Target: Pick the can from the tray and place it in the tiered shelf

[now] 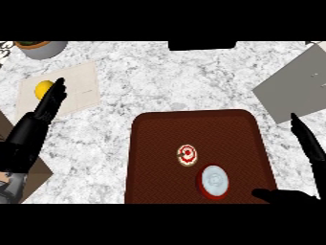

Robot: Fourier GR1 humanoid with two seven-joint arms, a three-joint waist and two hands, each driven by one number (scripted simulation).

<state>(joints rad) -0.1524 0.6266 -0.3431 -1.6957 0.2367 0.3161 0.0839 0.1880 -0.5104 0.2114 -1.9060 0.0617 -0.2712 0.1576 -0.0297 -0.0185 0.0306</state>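
The can (213, 181) stands upright on the dark red tray (158, 143), in the tray's lower right part, close to the near edge and a little in from the right rim. At about ten o'clock from it, just beside but apart, sits a small round red-and-white item (187, 155). The tray's upper half and left strip are bare, leaving room around the can on those sides.

The right hand (313, 165) is open, fingers straight and pointing toward twelve o'clock, outside the tray's right rim; its thumb (271, 194) reaches over the tray's lower right corner, at about four o'clock from the can, near it but not touching.

Past the tray at one o'clock lies the grey tiered shelf (303, 83), tilted, against the counter's right edge. The marble counter (158, 81) lies bare between tray and shelf.

Well apart at nine to ten o'clock, the left hand (42, 115) rests open, fingers up, over a pale board (77, 91) holding a yellow fruit (44, 88). A grey pot (42, 48) sits at the far left corner.
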